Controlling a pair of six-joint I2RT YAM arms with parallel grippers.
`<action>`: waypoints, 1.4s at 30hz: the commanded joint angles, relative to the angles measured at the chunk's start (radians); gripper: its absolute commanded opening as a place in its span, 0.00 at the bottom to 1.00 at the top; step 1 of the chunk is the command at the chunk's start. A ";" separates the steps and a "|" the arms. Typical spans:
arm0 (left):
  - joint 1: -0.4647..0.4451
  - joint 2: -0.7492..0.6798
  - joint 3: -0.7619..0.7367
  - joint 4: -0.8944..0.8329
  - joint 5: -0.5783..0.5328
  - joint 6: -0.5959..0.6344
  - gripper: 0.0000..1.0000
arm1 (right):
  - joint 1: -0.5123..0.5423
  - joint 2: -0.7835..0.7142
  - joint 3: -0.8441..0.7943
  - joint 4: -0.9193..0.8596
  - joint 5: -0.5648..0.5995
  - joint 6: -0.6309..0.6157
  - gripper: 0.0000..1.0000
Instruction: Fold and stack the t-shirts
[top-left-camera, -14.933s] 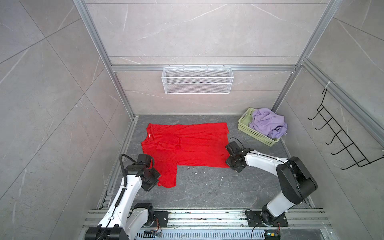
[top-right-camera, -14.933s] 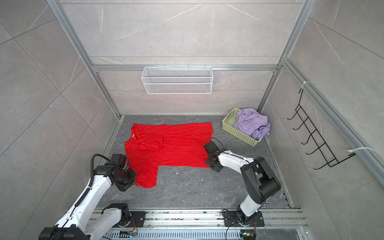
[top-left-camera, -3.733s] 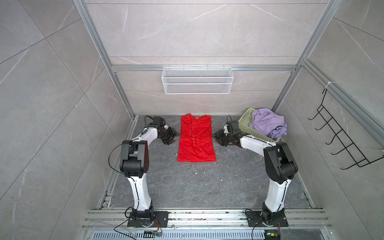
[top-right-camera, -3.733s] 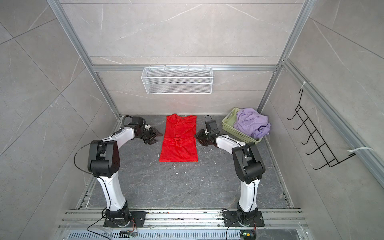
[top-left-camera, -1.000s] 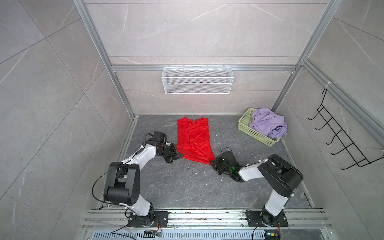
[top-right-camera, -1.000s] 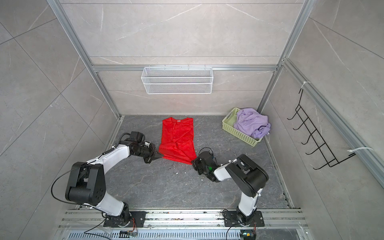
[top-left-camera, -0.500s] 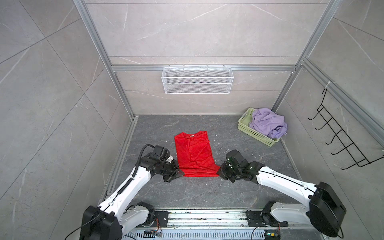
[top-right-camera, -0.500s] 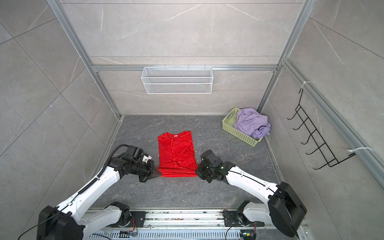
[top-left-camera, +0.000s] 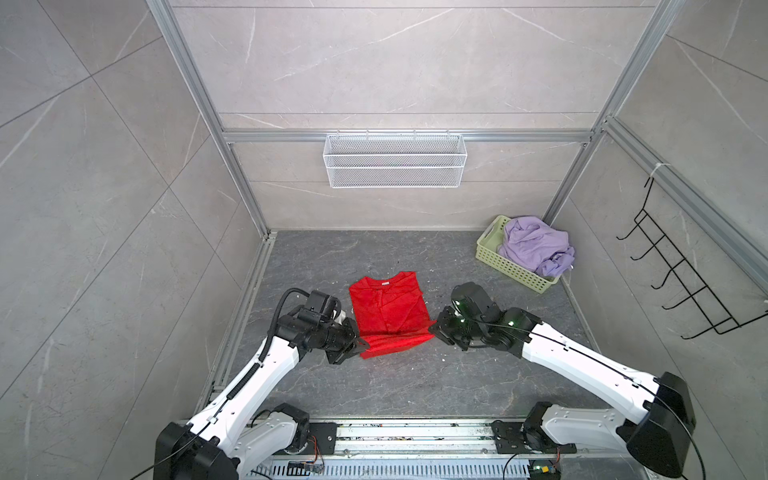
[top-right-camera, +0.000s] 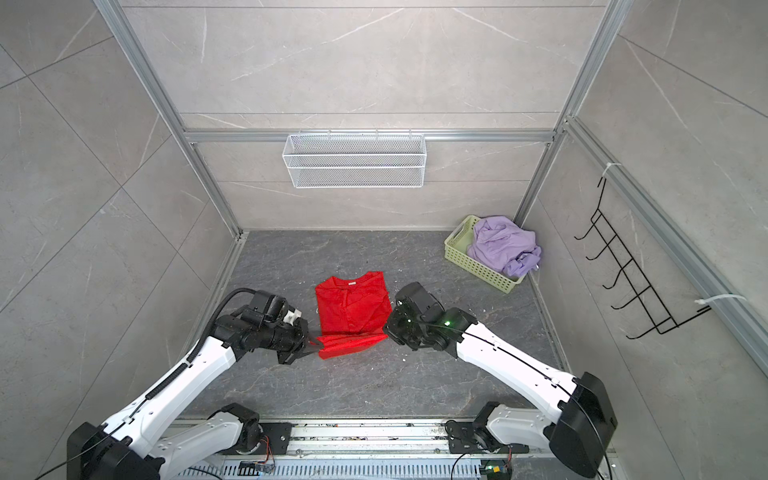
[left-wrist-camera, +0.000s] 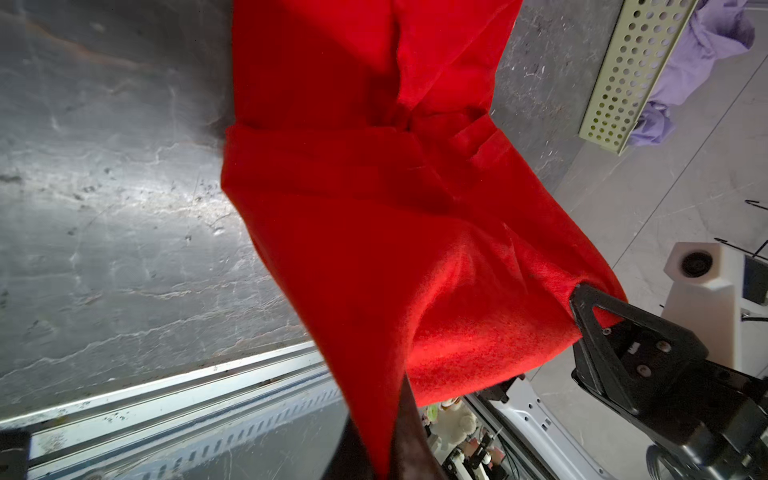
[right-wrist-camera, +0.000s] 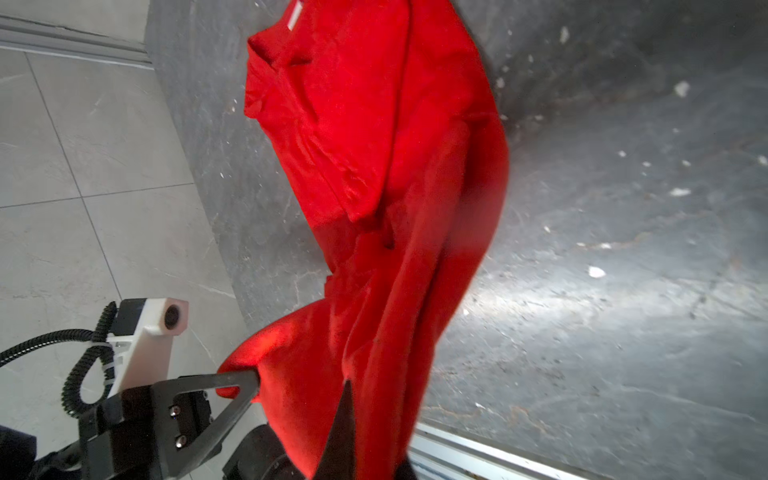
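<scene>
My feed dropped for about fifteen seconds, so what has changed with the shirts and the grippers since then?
The red t-shirt, then spread wide, is now folded into a compact rectangle. The left gripper and right gripper are now shut on its near corners, lifting that edge. The lilac t-shirt stays bunched in the green basket.
</scene>
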 joint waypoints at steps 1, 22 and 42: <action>0.027 0.074 0.098 0.108 0.006 0.039 0.00 | -0.003 0.075 0.061 0.077 0.039 -0.048 0.00; 0.327 0.830 0.553 0.321 0.258 0.178 0.00 | -0.236 0.841 0.691 0.219 -0.106 -0.041 0.05; 0.409 0.953 0.774 0.215 0.125 0.236 0.59 | -0.277 0.890 0.818 0.195 0.004 -0.219 0.55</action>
